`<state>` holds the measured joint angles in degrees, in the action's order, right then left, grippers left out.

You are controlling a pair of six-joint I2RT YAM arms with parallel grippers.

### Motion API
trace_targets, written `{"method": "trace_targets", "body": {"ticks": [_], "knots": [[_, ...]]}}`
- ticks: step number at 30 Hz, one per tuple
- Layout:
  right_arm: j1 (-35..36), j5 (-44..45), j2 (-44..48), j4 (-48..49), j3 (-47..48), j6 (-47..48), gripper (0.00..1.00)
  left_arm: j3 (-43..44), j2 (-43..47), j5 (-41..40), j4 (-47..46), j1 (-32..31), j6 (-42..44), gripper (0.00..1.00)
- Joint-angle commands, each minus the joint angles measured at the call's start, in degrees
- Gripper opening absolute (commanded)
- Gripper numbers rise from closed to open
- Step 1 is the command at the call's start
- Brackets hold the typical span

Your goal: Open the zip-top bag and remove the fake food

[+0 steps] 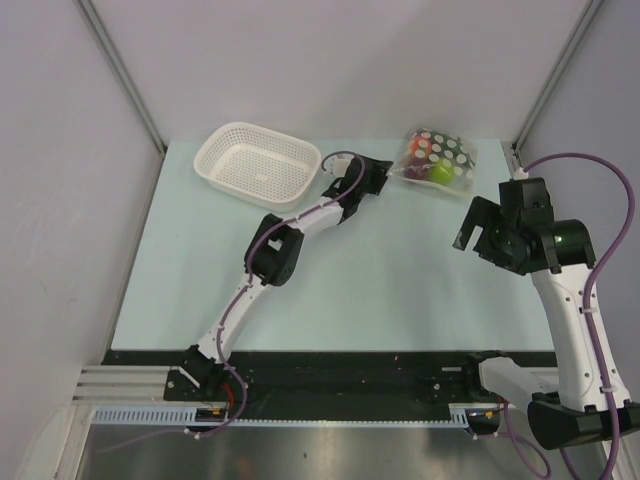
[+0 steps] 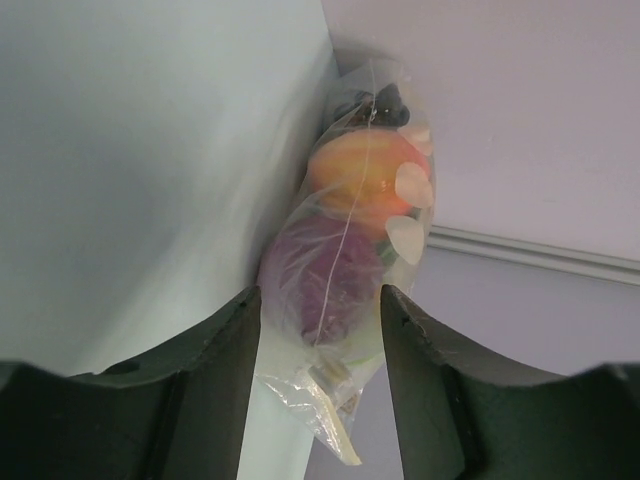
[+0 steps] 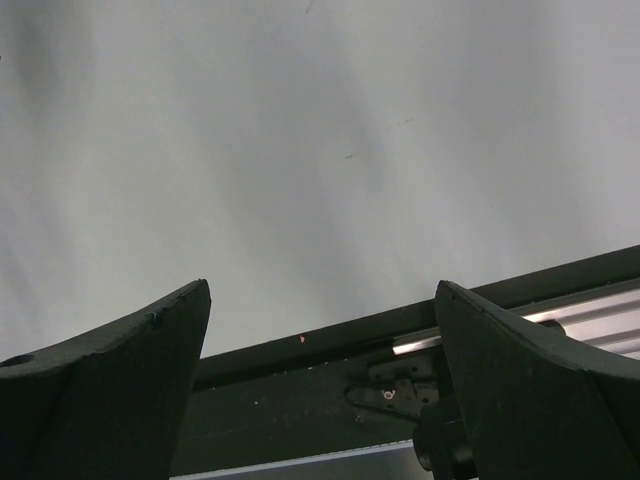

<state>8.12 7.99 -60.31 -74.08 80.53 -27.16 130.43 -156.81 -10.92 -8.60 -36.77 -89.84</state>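
A pale green counter (image 1: 400,290) boxed in by plain grey walls carries everything here. The bag (image 1: 437,160) lies at the upper right of the top view, close to the back wall, with the food (image 1: 440,172) sealed inside. In the left wrist view the left fingers (image 2: 235,330) stand about half open on either side of the bag (image 2: 340,300), level with a purple piece (image 2: 320,280). An orange fruit (image 2: 360,175) and dark grapes (image 2: 380,100) lie beyond, and the plastic shows no squeeze yet. The step in hand looks like taking a first hold. It would go best low on the flat, food-free flap at the bottom of that view, so the fingers pinch film and not a toy. Whether that flap carries the zip I cannot tell. The right fingers (image 3: 150,340) gape fully, empty, facing bare counter and its black front edge. In the top view that arm hangs below and right of the bag, and it will likely have to come in for the opposite lip. The wall leaves little room behind, so drawing the bag toward mid-counter first seems wise. A white basket (image 1: 258,165) sits at upper left, just beside the left arm, out of the way.
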Motion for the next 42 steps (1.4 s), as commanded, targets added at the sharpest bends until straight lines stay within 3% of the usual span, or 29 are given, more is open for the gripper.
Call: {"method": "trace_targets", "body": {"ticks": [1,5,8,9,14,18,25,33,37,42], "knots": [[-0.30,2.03,0.29,-1.59,2.70,0.70,1.00,3.51,-0.95,-1.30,-2.39,-1.28,-4.11,0.56],[-0.39,2.47,0.28,-1.41,2.61,0.44,1.00,2.20,-0.78,0.02,-3.88,-1.63,-4.46,0.50],[-0.39,2.47,0.29,-1.06,2.17,0.26,1.00,1.32,-0.34,0.98,-4.76,-1.63,-3.59,0.38],[-0.39,2.47,0.28,-0.71,2.00,0.26,1.00,0.71,-0.07,1.16,-5.19,-1.63,-2.89,0.28],[-0.39,1.51,-0.15,1.57,0.42,1.49,1.00,-2.97,2.99,4.05,-7.22,-0.84,-0.26,0.00],[-0.30,-1.91,-1.47,4.55,-0.81,3.51,1.00,-8.78,8.61,9.06,-9.41,-0.58,5.81,0.00],[-0.47,-8.33,-6.30,11.76,-2.04,0.00,1.00,-29.49,22.50,19.08,-16.44,-0.67,11.62,0.00],[-0.82,-27.39,-12.98,23.88,-6.61,-5.53,0.99,-45.16,34.02,25.94,-22.68,-3.48,12.32,0.00],[-2.22,-24.08,-12.90,26.97,-11.88,-9.05,1.00,-55.08,40.86,25.42,-24.00,-5.15,12.41,0.00],[-7.68,-24.51,-11.41,28.11,-19.97,-15.11,1.00,-59.24,43.17,25.77,-25.50,-7.26,10.83,0.01]]}}
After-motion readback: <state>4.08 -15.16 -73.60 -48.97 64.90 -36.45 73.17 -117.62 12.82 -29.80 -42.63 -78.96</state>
